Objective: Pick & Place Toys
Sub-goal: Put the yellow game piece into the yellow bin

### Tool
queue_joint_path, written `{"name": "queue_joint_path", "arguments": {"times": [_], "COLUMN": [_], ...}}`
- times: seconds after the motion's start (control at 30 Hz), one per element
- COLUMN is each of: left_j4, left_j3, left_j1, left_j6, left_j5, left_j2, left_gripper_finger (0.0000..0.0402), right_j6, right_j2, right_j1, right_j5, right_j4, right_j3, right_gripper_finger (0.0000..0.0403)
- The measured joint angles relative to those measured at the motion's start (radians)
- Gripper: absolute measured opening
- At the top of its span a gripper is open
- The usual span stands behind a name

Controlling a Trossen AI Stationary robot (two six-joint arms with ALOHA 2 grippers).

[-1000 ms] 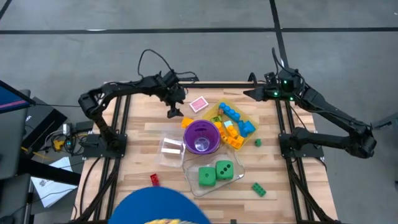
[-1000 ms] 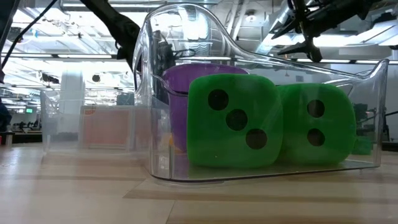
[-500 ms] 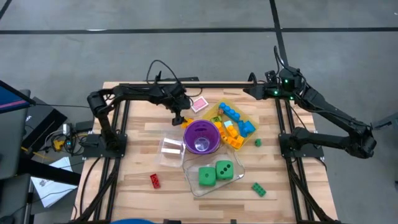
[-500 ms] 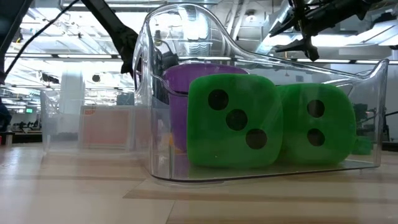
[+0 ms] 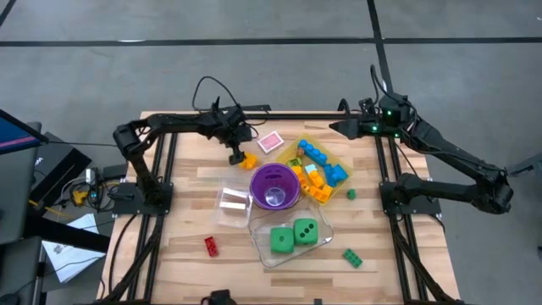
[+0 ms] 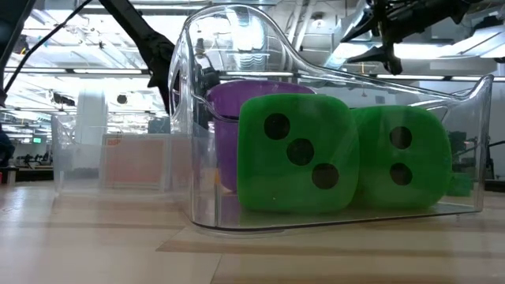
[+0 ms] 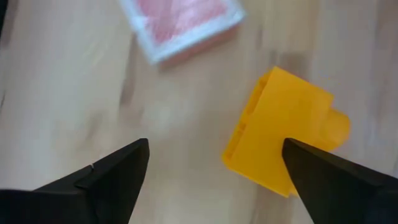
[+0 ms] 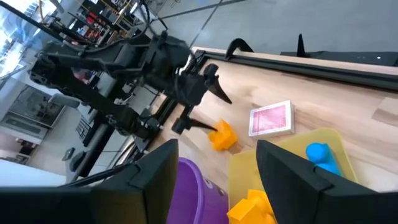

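An orange brick lies on the wooden table at the far left, next to a pink card box. My left gripper points steeply down over the brick and is open, with one finger over it. I cannot tell whether either finger touches the brick. My right gripper hangs open and high over the far right corner, holding nothing. Several blue and orange bricks lie in the yellow tray. Two green dice sit in a clear tub.
A purple cup stands mid-table beside the tray, with a small clear tub to its left. A red brick lies near the front left. Two green bricks lie loose on the right.
My left gripper has come down toward the orange brick and tipped to point more steeply down, staying open. A person's blue cap at the table's near edge has gone out of view.
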Motion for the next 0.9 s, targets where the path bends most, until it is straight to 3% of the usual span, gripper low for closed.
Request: {"name": "queue_joint_path", "arguments": {"times": [0.23, 0.5, 0.7, 0.9], "left_j4": [-0.089, -0.041, 0.016, 0.024], "left_j3": [-0.005, -0.059, -0.109, -0.148], "left_j1": [0.084, 0.116, 0.111, 0.105], "left_j6": [0.019, 0.065, 0.224, 0.275], "left_j5": [-0.001, -0.003, 0.13, 0.187], "left_j2": [-0.016, -0.109, -0.241, -0.219], "left_gripper_finger": [0.0356, 0.0352, 0.0354, 0.0364], "right_j6": [-0.017, -0.024, -0.035, -0.051], "right_j2": [0.0, 0.0, 0.001, 0.002], "right_j1": [0.011, 0.01, 0.01, 0.01], "right_j5": [0.003, 0.003, 0.003, 0.004], "right_j4": [0.022, 0.049, 0.049, 0.049], "right_j3": [0.0, 0.0, 0.0, 0.0], "right_gripper_finger": [0.0209, 0.0209, 0.0209, 0.0209]}}
